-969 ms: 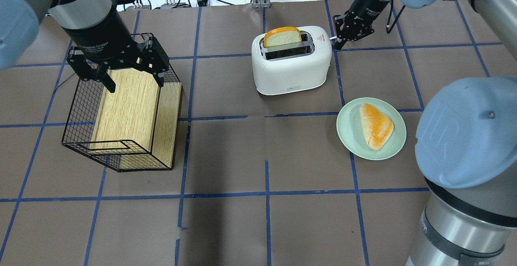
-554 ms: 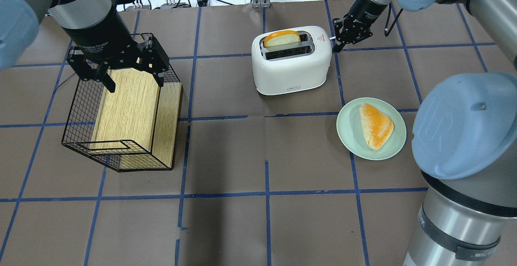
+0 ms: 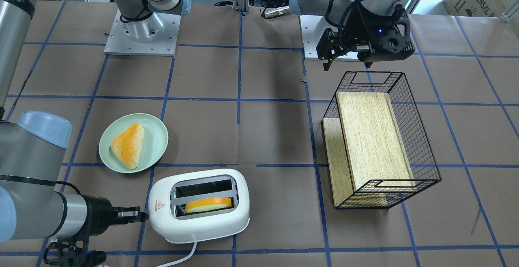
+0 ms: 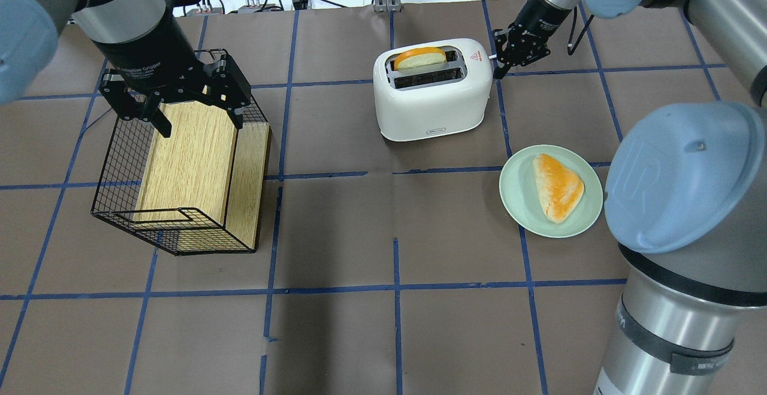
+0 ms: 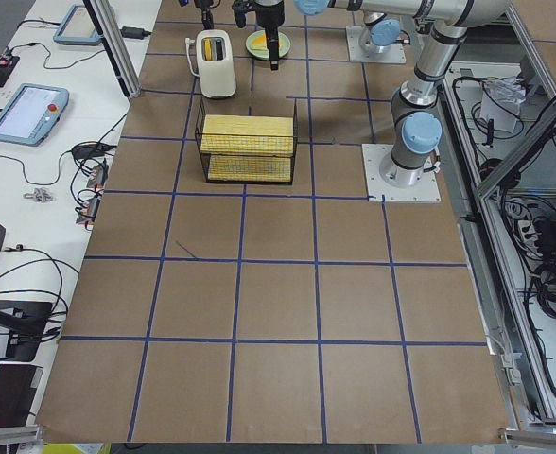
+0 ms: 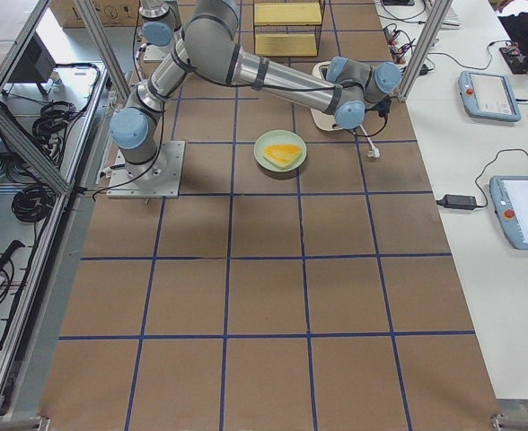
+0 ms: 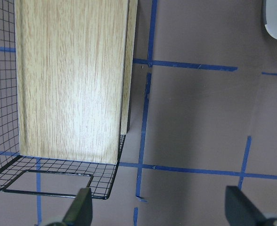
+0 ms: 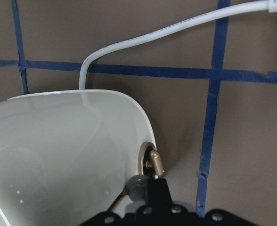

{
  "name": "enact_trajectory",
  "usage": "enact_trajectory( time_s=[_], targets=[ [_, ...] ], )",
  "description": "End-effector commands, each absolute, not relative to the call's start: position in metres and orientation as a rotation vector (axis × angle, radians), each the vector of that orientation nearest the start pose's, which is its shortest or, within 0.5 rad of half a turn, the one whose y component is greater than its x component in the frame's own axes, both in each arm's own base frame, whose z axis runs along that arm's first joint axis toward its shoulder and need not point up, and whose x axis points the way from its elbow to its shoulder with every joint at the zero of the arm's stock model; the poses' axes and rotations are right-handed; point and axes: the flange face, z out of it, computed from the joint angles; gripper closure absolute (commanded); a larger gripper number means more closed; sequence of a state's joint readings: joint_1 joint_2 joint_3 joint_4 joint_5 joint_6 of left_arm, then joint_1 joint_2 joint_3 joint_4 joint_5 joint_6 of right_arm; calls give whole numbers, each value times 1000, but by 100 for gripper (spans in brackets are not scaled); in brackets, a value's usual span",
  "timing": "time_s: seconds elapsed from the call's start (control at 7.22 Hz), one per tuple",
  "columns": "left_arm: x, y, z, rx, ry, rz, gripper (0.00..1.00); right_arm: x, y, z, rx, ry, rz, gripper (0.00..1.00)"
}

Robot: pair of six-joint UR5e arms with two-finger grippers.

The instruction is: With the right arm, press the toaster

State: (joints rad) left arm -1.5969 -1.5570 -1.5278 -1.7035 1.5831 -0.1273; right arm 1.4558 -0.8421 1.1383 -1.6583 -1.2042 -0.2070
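Observation:
The white toaster (image 4: 431,98) stands at the table's far middle; it also shows in the front view (image 3: 202,222). An orange-crusted bread slice (image 4: 419,58) sits low in its far slot; the other slot is empty. My right gripper (image 4: 498,69) is shut, and its tip is at the toaster's right end, under the red triangle mark. In the front view, the right gripper (image 3: 140,216) touches that end. In the right wrist view, a black finger (image 8: 152,197) sits just below a small knob (image 8: 155,162) on the toaster's end wall (image 8: 58,155).
My left gripper (image 4: 198,120) hangs open above a tipped black wire basket (image 4: 114,161) with a wooden board inside. A green plate (image 4: 515,203) with a pastry (image 4: 558,186) lies near the toaster's front right. The white cord (image 3: 178,259) ends in a plug on the table.
The bread slice has sunk lower into the toaster slot. My right wrist has moved slightly down, with the tip still at the toaster's end. The left arm has not moved.

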Motion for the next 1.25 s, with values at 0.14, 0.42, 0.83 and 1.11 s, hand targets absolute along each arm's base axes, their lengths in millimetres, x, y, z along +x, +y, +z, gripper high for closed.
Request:
enact_trajectory(
  time_s=[0.14, 0.42, 0.83, 1.11],
  targets=[
    [-144, -474, 503, -157, 3118, 116, 0, 85, -755, 295, -58, 2782, 128, 62],
    [-144, -474, 503, -157, 3118, 116, 0, 97, -749, 379, -191, 3040, -17, 0],
    [-144, -474, 503, -157, 3117, 118, 0, 132, -716, 434, -298, 3132, -96, 0],
    [-144, -474, 503, -157, 3117, 118, 0, 149, -656, 454, -336, 3198, -17, 0]
  ],
)
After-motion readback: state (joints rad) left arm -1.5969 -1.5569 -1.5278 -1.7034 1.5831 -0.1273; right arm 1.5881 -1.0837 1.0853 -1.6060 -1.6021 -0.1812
